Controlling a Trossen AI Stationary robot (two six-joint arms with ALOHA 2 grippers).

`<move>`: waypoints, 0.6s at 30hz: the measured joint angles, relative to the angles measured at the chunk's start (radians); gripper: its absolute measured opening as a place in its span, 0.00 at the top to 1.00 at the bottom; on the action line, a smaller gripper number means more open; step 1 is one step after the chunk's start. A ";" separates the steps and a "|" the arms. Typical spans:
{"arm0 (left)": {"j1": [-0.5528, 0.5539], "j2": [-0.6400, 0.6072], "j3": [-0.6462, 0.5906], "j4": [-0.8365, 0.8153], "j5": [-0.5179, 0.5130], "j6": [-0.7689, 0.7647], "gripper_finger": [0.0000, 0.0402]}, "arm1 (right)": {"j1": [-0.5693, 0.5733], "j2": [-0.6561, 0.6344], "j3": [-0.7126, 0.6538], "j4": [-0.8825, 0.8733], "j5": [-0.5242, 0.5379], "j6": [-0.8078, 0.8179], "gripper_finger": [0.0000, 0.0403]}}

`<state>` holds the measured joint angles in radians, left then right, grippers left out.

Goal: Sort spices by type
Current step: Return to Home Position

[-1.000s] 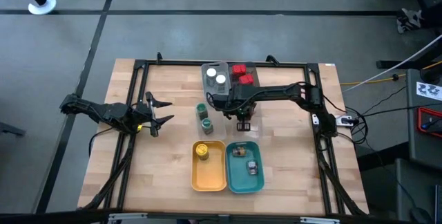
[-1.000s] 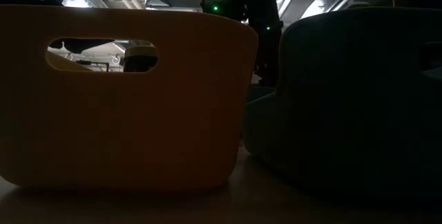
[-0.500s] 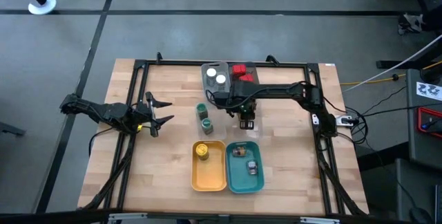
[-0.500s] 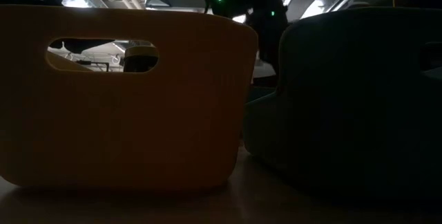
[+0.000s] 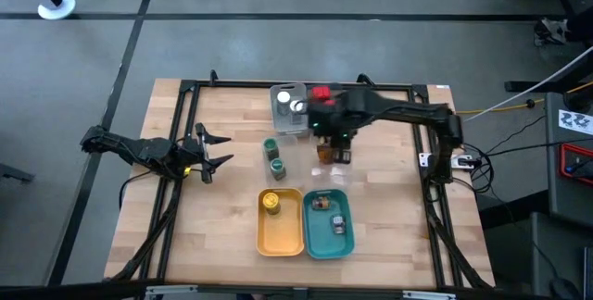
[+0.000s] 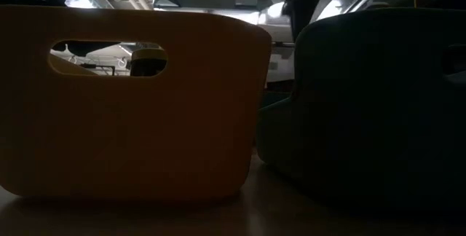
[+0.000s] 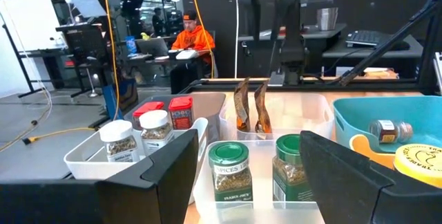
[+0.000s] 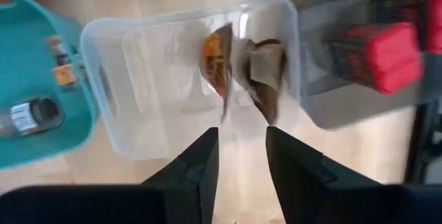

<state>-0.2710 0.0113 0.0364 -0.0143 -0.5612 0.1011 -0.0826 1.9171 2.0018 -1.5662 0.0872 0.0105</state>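
Right gripper [image 8: 242, 133] hangs over the clear plastic bin [image 8: 138, 44] at the centre of the high view, its fingers parted with nothing between them. Inside that bin two orange-brown seasoning packs [image 8: 217, 58] stand on edge, side by side. Just above in the frame, red boxy tins [image 8: 387, 51] lie in a grey bin [image 8: 318, 106], partly under the arm. To their left two white-lidded jars [image 5: 297, 106] sit in a pale bin [image 5: 287, 126].

Left of centre, two green-lidded jars [image 5: 271, 145] stand close together. At lower centre there is a yellow tin [image 5: 270, 202] in the yellow rectangular bin [image 5: 281, 235]. Right against it is the teal bin [image 5: 320, 240], holding two small bottles [image 5: 321, 203].

Left gripper [image 5: 215, 150] waits at the left of the wooden bench [image 5: 222, 235], fingers spread wide and empty. The low view gives mostly the yellow and teal bin walls (very close and dark).
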 joint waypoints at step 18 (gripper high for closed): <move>-0.001 0.001 0.000 0.000 0.000 -0.022 0.41 | 0.017 -0.613 -0.621 0.393 0.146 0.043 0.70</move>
<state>-0.2722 0.0120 0.0364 -0.0144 -0.5613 0.0792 -0.0658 1.3043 1.3806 -1.1736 0.2336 0.0530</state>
